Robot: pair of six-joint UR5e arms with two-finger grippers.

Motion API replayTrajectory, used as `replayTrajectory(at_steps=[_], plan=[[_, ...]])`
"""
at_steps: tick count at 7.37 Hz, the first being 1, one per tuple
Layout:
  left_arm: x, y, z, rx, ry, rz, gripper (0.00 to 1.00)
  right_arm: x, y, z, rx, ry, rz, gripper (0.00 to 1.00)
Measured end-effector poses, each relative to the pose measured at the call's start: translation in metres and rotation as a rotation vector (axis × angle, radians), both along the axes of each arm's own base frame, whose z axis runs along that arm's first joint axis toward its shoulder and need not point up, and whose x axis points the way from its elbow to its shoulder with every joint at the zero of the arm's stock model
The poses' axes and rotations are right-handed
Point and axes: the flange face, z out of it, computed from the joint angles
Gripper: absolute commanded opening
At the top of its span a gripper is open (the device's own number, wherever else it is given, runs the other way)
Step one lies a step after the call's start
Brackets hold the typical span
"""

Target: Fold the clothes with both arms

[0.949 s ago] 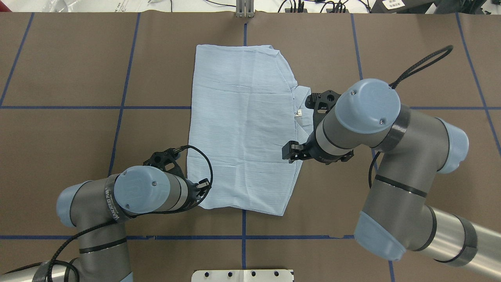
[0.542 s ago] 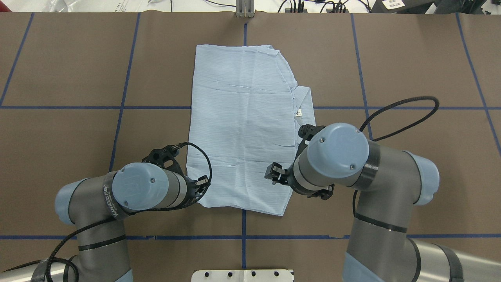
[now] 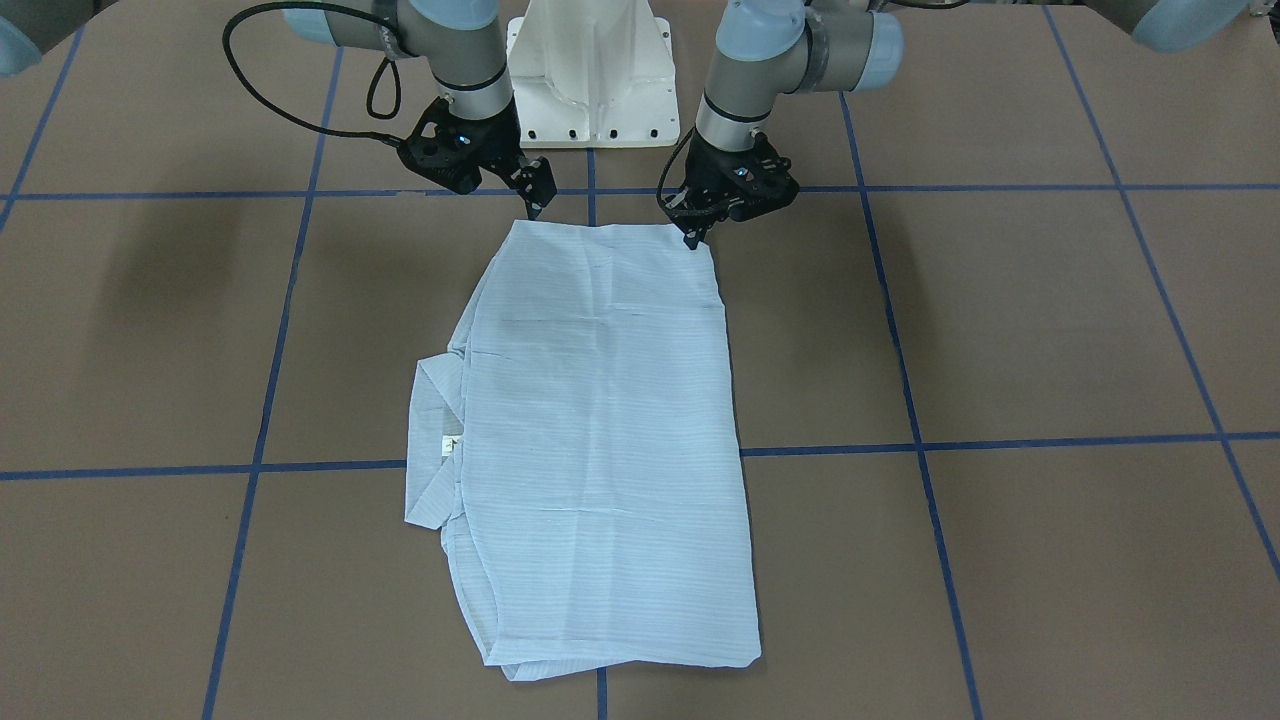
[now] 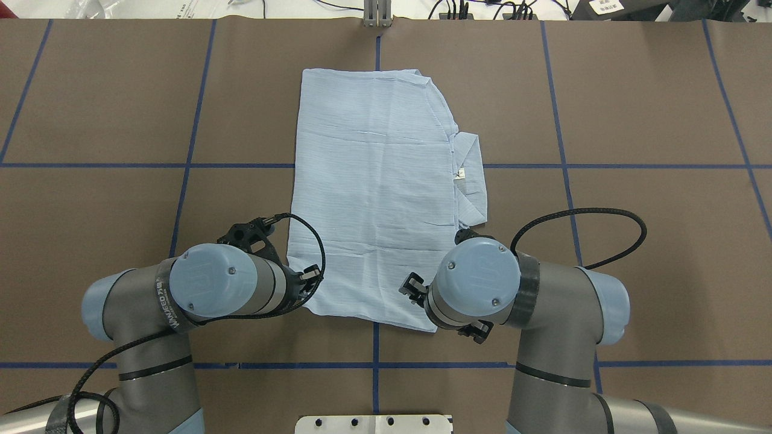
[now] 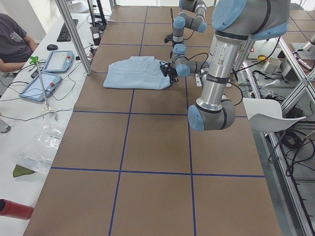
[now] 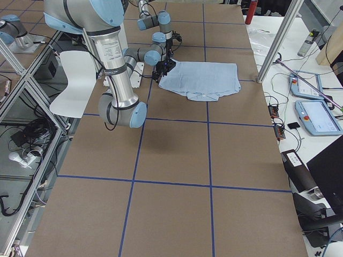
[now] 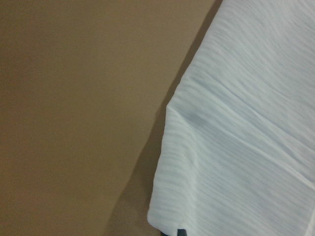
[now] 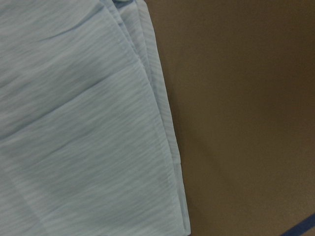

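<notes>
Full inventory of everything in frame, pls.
Thin light-blue striped shirt: one, light blue, folded flat mid-table, collar toward robot's right.
Brown table cover: one, brown, blue tape grid.
White pedestal base: one, white, robot's table edge.
Handheld screen tablets: two, blue-grey, white bench across from robot.
Seated operator: one, grey shirt, at that bench.
Grey jointed arms: two, grey, light-blue caps.
Left gripper: one, black, shirt's near left corner; shut.
Right gripper: one, black, near right corner; open.

White lettering on the left arm [image 4: 145, 319] reads "WANJEED".
</notes>
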Motion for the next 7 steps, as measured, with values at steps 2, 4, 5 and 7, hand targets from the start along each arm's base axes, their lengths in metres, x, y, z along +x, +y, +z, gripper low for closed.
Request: replayTrajectory(at_steps=[2,4,5,7], plan=[[-0.001,-0.001,0.000,0.003,0.000,0.004,0.00,-0.017,0.000,0.010,-0.005,0.026,-0.002,1.00],[-0.001,-0.001,0.000,0.003,0.000,0.005,0.00,-0.025,0.001,0.013,0.005,0.005,-0.006,1.00],[-0.001,-0.001,0.000,0.003,-0.001,0.005,0.00,-0.028,0.001,0.014,0.013,-0.013,-0.008,1.00],[-0.001,-0.001,0.000,0.003,-0.001,0.004,0.00,-0.038,-0.001,0.024,0.016,-0.025,-0.006,1.00]])
